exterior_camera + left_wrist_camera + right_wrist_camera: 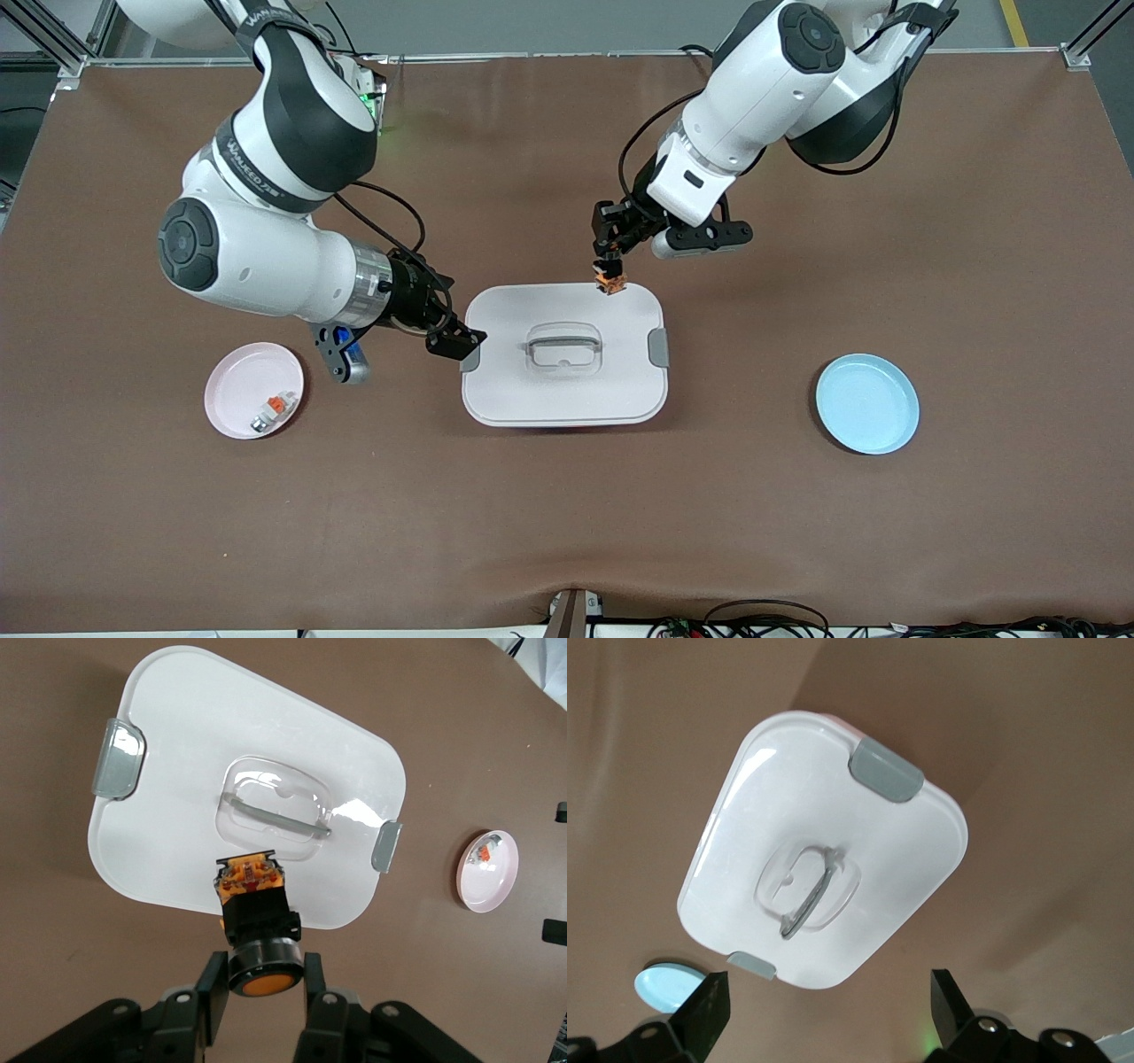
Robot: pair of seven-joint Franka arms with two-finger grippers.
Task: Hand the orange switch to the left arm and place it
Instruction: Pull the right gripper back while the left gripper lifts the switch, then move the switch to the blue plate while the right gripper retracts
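Two glossy white robot arms with black joint bands work over a brown desk (567, 532), and only one of them carries anything. The left claw (609, 266) is clamped on the orange switch (610, 283), a small black cylindrical part with orange markings; it hangs over the edge of the big white rounded-rectangular plastic box (564, 390) that lies toward the robots' bases. In the left wrist view the two fingers (213, 979) pinch the black collar of the switch (258, 930) just above its orange button end, so the hold looks narrow and sits at one end of the part.

The right claw (456, 341) is up above the grey latch at the right arm's end of the box, its fingers (709, 1010) spread wide apart with nothing between them.

The main risk, as I judge it, is the box itself: the switch hangs well above the lid, but any sideways move made too low could knock it against the recessed handle (564, 341) or the rim and twist it out of the grip. A slip would drop it onto the lid. The right claw is well above the latch and clear of it.

The round light blue plate (867, 403) lies toward the left arm's end of the desk. The round pink plate (239, 390) at the right arm's end holds a small whitish-silver piece with an orange tab (271, 409).
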